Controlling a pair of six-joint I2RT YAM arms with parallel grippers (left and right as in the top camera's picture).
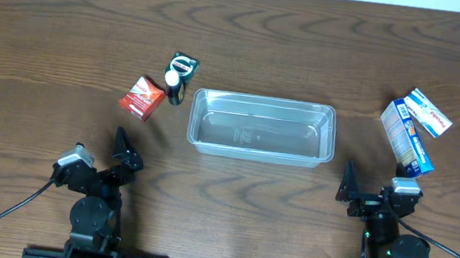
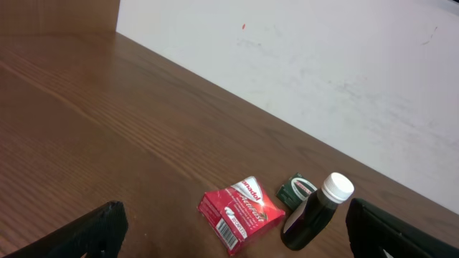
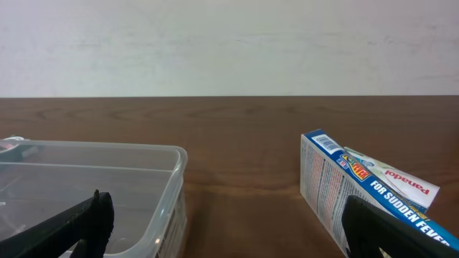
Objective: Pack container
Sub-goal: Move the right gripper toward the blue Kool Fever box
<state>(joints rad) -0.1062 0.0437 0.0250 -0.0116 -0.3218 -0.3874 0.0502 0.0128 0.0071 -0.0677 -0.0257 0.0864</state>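
Observation:
The clear plastic container stands empty at the table's middle; its right end shows in the right wrist view. A red box lies left of it, also in the left wrist view. A dark bottle with a white cap stands beside a small green box; both show in the left wrist view, bottle, green box. A blue-and-white box and a white box lie at right. My left gripper and right gripper are open and empty near the front.
The blue-and-white box stands close to my right gripper's right finger, with the white box on the table behind it. A white wall runs behind the table's far edge. Cables trail from both grippers at the front.

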